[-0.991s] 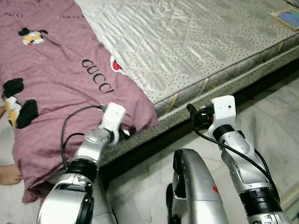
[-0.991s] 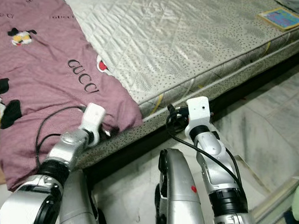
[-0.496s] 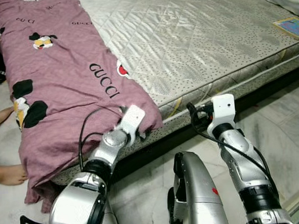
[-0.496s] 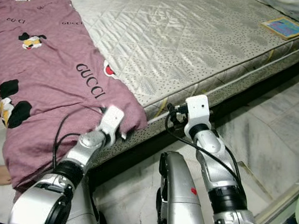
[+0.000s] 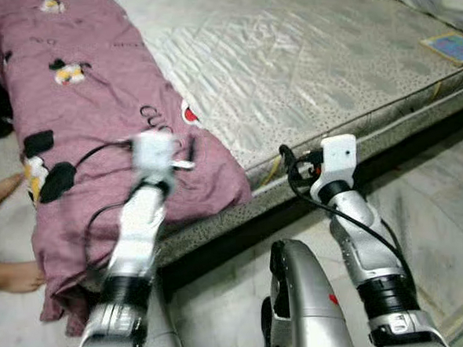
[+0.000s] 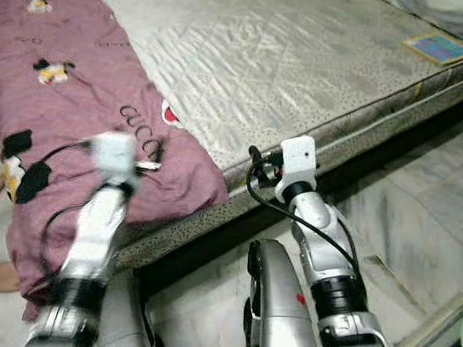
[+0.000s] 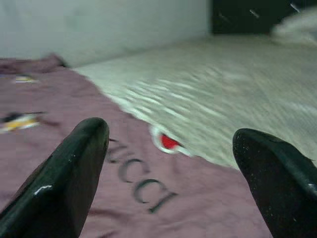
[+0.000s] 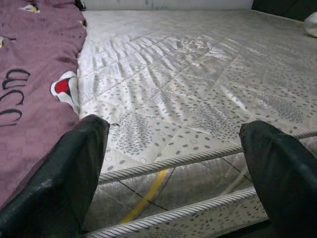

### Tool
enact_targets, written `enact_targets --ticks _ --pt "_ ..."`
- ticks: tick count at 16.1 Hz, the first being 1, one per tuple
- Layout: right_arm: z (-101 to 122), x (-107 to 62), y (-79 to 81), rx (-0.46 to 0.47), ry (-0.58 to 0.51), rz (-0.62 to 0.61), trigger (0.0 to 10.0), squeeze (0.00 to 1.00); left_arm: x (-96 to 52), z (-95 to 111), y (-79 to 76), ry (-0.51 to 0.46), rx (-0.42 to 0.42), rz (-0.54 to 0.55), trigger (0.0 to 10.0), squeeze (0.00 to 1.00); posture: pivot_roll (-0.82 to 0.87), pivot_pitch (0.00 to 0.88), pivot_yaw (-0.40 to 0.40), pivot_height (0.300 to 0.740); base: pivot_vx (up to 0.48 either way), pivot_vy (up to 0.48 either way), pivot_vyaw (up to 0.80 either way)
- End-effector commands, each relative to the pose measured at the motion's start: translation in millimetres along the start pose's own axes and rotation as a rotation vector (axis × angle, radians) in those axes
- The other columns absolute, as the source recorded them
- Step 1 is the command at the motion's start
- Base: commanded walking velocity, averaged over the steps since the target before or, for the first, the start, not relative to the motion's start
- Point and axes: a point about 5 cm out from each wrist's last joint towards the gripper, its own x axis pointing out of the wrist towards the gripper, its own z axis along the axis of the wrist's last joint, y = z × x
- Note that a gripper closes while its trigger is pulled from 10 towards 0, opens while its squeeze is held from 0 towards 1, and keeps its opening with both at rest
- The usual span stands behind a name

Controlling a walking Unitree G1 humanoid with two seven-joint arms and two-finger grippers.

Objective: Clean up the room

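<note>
1. Right gripper (image 8: 173, 163), fingers spread wide and empty, hovers at the mattress (image 5: 304, 67) edge.
2. Left gripper (image 7: 171, 173), fingers likewise apart and empty, hangs just above the purple blanket (image 5: 95, 127).
3. The blanket lies along the mattress's left side, its end drooping floorward; it looks soft, light and limp, best pinched at a bunched fold near the corner.
4. A book (image 5: 450, 48) rests at the far right edge.
</note>
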Motion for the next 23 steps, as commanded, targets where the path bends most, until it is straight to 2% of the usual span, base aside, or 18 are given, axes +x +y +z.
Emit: enact_targets --ticks 1,3,5,8,10,23 --pt "7 4.4 -0.2 0.024 -0.038 -0.017 10.0 0.00 -7.7 4 13.6 -0.035 -0.032 0.070 10.0 0.00 -0.02 0.000 0.008 0.506 0.000 0.000 0.00" --pt "10 8.8 6.8 0.045 -0.068 0.004 10.0 0.00 -21.6 1 21.9 -0.069 -0.112 0.111 10.0 0.00 -0.01 0.000 0.009 0.506 0.000 0.000 0.00" --pt "14 14.1 6.5 0.052 -0.095 0.001 10.0 0.00 -22.8 -1 23.1 -0.028 -0.149 0.134 10.0 0.00 0.00 0.000 0.004 0.506 0.000 0.000 0.00" --pt "18 19.7 9.5 0.055 -0.119 0.007 10.0 0.00 -21.0 -4 23.5 -0.014 -0.138 0.135 10.0 0.00 0.00 0.000 0.000 0.511 0.000 0.000 0.00" --pt "18 20.0 13.7 0.054 -0.126 0.021 10.0 0.00 -19.2 -2 21.9 -0.016 -0.136 0.125 10.0 0.00 0.00 0.000 0.002 0.536 0.000 0.000 0.00" --pt "18 23.2 12.6 0.061 -0.147 0.012 10.0 0.00 -9.5 -2 14.4 0.008 -0.129 0.100 10.0 0.00 -0.01 0.000 0.012 0.716 0.000 0.000 0.00"
